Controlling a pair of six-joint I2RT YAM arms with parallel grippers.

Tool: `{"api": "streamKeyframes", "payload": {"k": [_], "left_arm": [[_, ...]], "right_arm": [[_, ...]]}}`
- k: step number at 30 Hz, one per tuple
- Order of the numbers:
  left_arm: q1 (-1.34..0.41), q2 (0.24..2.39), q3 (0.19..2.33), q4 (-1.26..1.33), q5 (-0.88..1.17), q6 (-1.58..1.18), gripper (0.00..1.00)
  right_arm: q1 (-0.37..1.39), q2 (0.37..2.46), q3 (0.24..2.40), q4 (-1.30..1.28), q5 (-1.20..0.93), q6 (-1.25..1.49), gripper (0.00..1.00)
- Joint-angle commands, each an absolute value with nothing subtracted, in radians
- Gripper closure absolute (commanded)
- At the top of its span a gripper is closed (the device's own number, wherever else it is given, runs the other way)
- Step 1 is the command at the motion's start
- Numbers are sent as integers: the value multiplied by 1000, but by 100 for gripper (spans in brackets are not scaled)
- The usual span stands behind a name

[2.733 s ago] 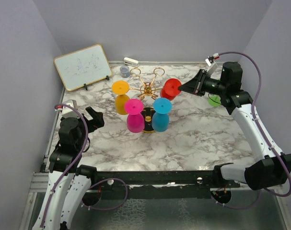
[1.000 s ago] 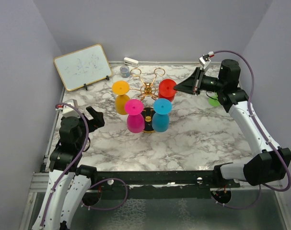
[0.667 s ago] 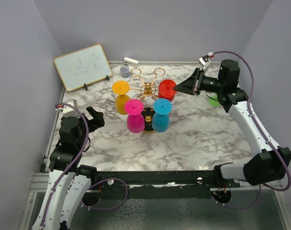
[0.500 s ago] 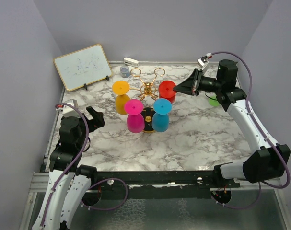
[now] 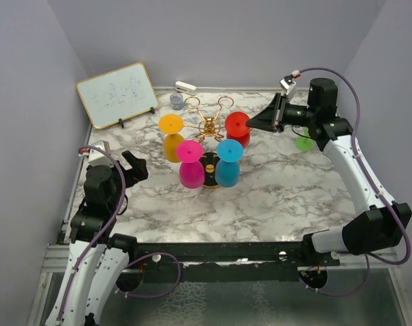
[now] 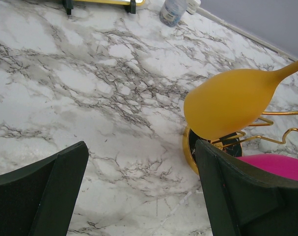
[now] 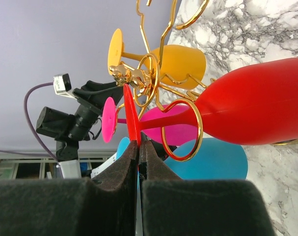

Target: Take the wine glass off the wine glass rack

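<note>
The gold wire wine glass rack (image 5: 208,127) stands mid-table on a round black gold-rimmed base (image 5: 209,163). Several glasses hang upside down from it: yellow (image 5: 171,132), pink (image 5: 190,161), blue (image 5: 228,160) and red (image 5: 237,125). My right gripper (image 5: 250,126) is shut on the rim of the red wine glass's foot (image 7: 129,115); the stem runs through a gold ring (image 7: 182,130) to the red bowl (image 7: 252,108). My left gripper (image 5: 136,165) is open and empty, low at the left; its view shows the yellow bowl (image 6: 230,102) and the base (image 6: 190,155).
A small whiteboard (image 5: 117,94) leans at the back left. A grey cup (image 5: 176,101) and a white object (image 5: 185,87) sit at the back edge. A green object (image 5: 303,142) lies behind my right arm. Purple walls close in on the table.
My right gripper has lifted and moved slightly left, keeping hold of the red glass's foot; the red glass has shifted a little with it. The left arm has not moved.
</note>
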State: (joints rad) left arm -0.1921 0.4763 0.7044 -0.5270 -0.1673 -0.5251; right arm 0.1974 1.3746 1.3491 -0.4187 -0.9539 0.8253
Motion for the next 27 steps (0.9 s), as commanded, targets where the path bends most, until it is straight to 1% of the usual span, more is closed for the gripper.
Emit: {"api": "streamKeyframes", "payload": {"k": [1, 9, 16, 27], "left_arm": [[-193, 471, 696, -519, -175, -527, 8], [-193, 470, 695, -519, -176, -526, 8], [-194, 473, 696, -519, -176, -526, 8], [-193, 478, 695, -519, -177, -526, 8]], "right_arm": [[206, 1392, 1416, -492, -966, 793, 99], [206, 1449, 1514, -618, -939, 678, 99], [216, 1457, 1527, -657, -920, 627, 99], [290, 1481, 1605, -715, -837, 573, 99]]}}
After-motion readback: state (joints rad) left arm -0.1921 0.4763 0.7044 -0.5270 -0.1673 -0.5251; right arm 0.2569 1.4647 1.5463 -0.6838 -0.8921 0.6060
